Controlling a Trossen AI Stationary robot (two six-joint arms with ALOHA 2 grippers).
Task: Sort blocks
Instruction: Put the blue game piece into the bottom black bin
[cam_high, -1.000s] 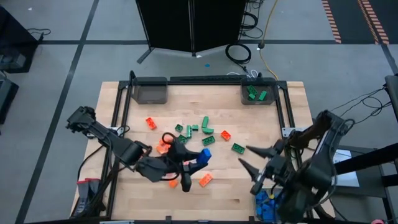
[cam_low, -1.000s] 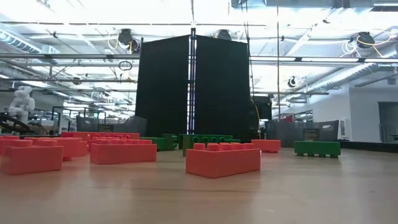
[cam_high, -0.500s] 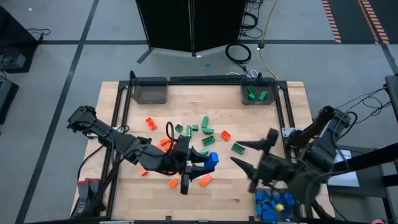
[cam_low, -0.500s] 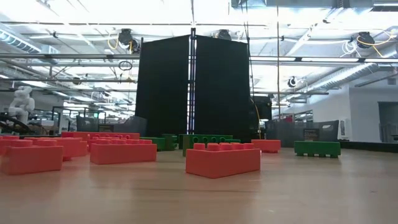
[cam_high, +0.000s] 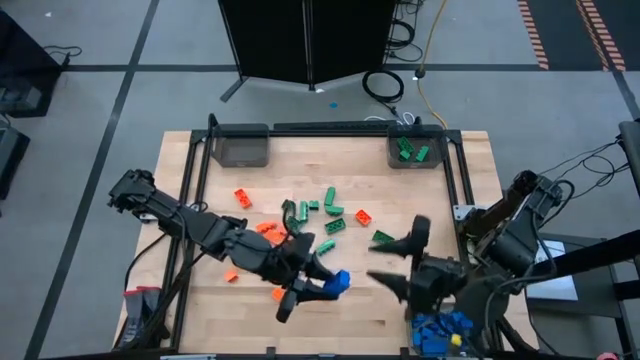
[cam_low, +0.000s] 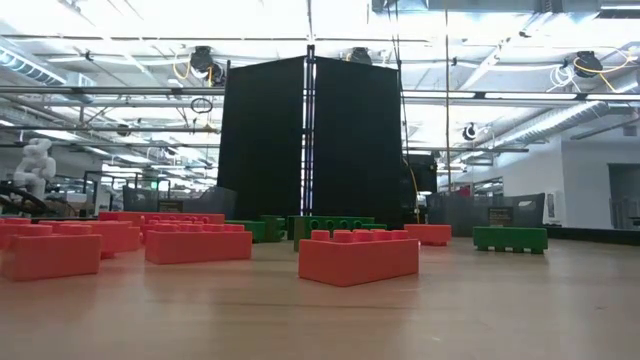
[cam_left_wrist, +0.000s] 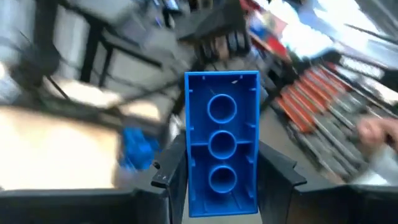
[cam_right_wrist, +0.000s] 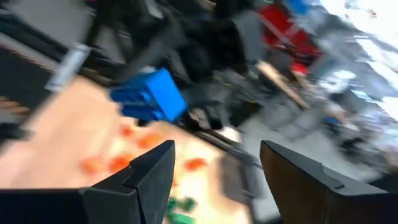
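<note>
1. Green blocks (cam_high: 412, 151) already lie in the far right bin (cam_high: 432, 160), and blue ones (cam_high: 438, 332) are heaped at the near right edge; the far left bin (cam_high: 241, 148) looks empty.
2. Left gripper (cam_high: 318, 282) pinches a blue block (cam_high: 338, 281) above the table's (cam_high: 370, 310) near middle, pointing it toward the right arm.
3. Right gripper (cam_high: 393, 259) hangs close by, jaws spread and empty.
4. Orange blocks (cam_high: 243, 198) and loose green ones (cam_high: 333, 209) remain scattered mid-table, so most sorting is left, I judge.
</note>
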